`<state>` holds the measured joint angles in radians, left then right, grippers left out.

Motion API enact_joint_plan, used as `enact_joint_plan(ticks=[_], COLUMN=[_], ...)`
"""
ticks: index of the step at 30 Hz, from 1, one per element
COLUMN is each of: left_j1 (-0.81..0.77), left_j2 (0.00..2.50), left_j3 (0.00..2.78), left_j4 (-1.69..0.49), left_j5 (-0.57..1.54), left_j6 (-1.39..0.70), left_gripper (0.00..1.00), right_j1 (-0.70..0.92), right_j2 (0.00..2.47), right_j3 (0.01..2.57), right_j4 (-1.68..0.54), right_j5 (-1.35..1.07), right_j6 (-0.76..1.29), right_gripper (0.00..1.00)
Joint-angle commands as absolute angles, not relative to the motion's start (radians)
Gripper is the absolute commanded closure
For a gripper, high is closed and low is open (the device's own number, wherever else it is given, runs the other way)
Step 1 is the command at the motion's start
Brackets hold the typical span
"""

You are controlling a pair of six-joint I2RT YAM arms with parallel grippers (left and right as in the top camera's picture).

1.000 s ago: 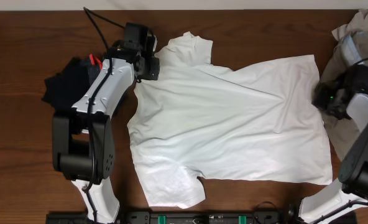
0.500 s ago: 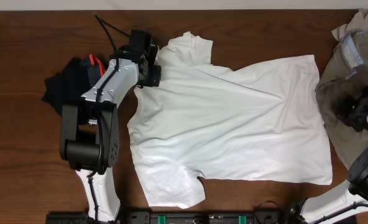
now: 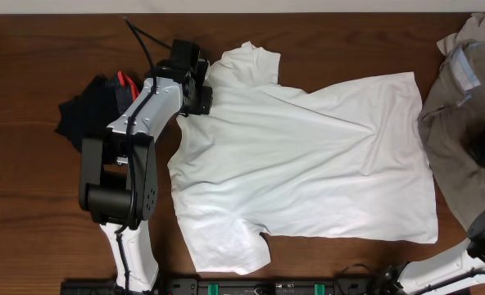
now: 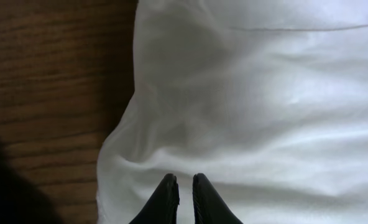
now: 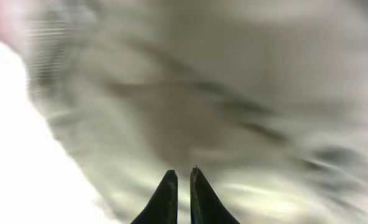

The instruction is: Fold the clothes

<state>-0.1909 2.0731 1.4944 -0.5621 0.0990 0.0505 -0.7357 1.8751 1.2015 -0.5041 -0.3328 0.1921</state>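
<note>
Clothes lie in three spots on the table, and I take the white T-shirt as my marker. It is spread flat in the middle, its long axis running left to right, sleeves and neck end to the left, hem to the right. Left of it, just apart, a crumpled black garment shows a bit of red, half hidden by the arm. The left gripper hangs over the shirt's left edge by the far sleeve, jaws all but together, nothing visibly between them; it is the nearer one for that end. Right of the hem lies the khaki garment. The right gripper is over it, likewise pinched closed and seemingly empty, though its view is smeared and the arm is mostly cut off overhead.
</note>
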Motion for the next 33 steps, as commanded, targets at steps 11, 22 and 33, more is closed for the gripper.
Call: enact_joint_plan(ticks=[11, 22, 33], left_j1=[-0.187, -0.187, -0.187], left_j2=[2.072, 2.072, 2.063], left_j3=[1.489, 1.489, 1.489], left_j4=[-0.561, -0.572, -0.569], left_j5=[0.105, 0.105, 0.105], left_j6=[0.059, 0.055, 0.055], left_gripper=[0.88, 0.87, 0.84], right_j1=[-0.578, -0.623, -0.643], right_j2=[1.964, 2.076, 2.003], right_j3=[1.209, 1.212, 1.274], right_j4=[-0.435, -0.415, -0.457], right_j5=[-0.300, 0.192, -0.506], right_j6=[0.196, 0.274, 0.141], right_gripper=[0.94, 0.96, 0.77])
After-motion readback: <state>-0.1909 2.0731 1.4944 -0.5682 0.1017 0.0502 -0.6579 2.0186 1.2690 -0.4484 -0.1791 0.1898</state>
